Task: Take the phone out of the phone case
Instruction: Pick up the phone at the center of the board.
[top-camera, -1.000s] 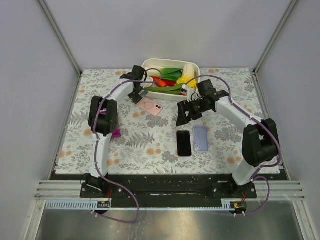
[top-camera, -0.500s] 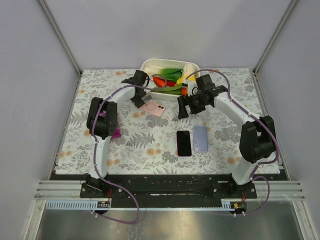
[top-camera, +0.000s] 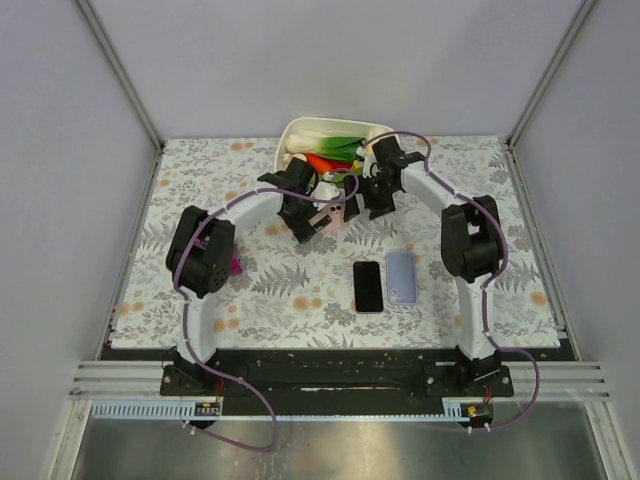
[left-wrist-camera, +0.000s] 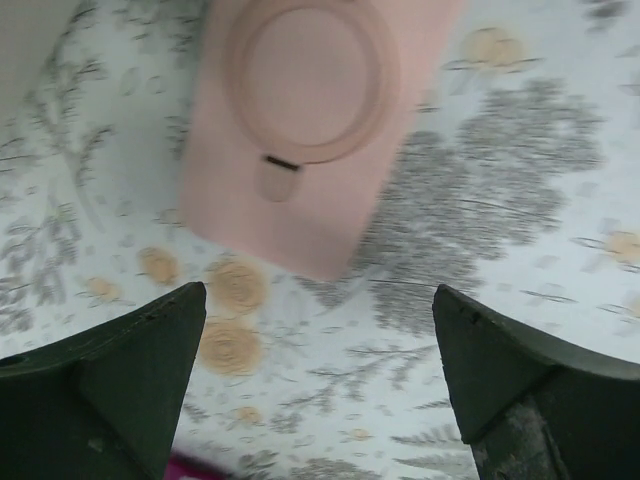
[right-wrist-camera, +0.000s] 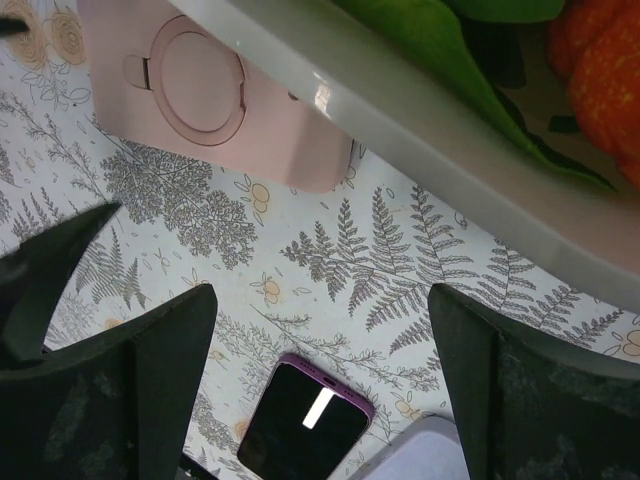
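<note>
A pink phone case (top-camera: 332, 212) with a round ring on its back lies face down by the white basin; whether a phone sits inside it is hidden. The left wrist view shows the pink case (left-wrist-camera: 310, 130) just ahead of my open left gripper (left-wrist-camera: 320, 370), which hovers over the cloth and holds nothing. In the top view the left gripper (top-camera: 305, 222) covers the case's left part. My right gripper (top-camera: 372, 200) is open beside the case, to its right. The right wrist view has the pink case (right-wrist-camera: 200, 100) at upper left, ahead of the empty right gripper (right-wrist-camera: 320, 370).
The white basin (top-camera: 290, 135) of vegetables stands at the back, its rim (right-wrist-camera: 420, 130) close above my right gripper. A black-screened phone with a purple edge (top-camera: 367, 286) and a lavender phone or case (top-camera: 402, 277) lie mid-table. A small magenta item (top-camera: 234, 267) lies left.
Both arms have closed in on the pink case: the left gripper swung from behind it to over its left part, and the right gripper moved left and back toward the basin.
</note>
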